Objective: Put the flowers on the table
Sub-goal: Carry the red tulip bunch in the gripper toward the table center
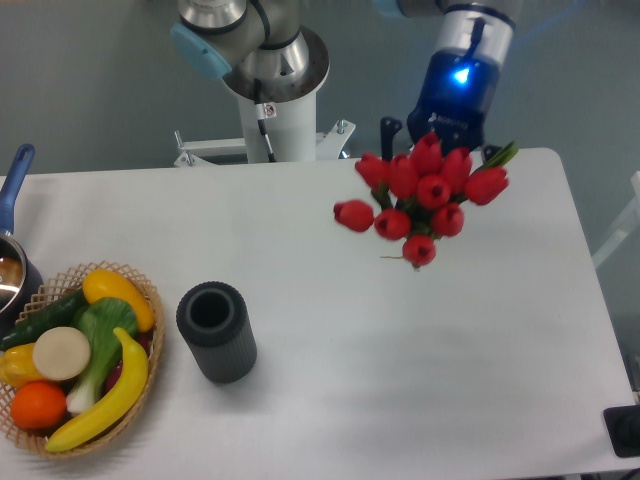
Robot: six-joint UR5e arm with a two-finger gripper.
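A bunch of red tulips, the flowers (420, 195), hangs in the air above the back right part of the white table (400, 380), blooms toward the camera and the stem ends with tan string pointing down. My gripper (440, 140), below a wrist lit blue, is behind the blooms and shut on the bunch. Its fingertips are mostly hidden by the tulip heads.
A dark ribbed cylinder vase (216, 332) stands upright at the front left. A wicker basket (145, 300) of toy fruit and vegetables sits at the left edge, with a blue-handled pot (10, 265) behind it. The arm's white base (272, 110) rises behind the table.
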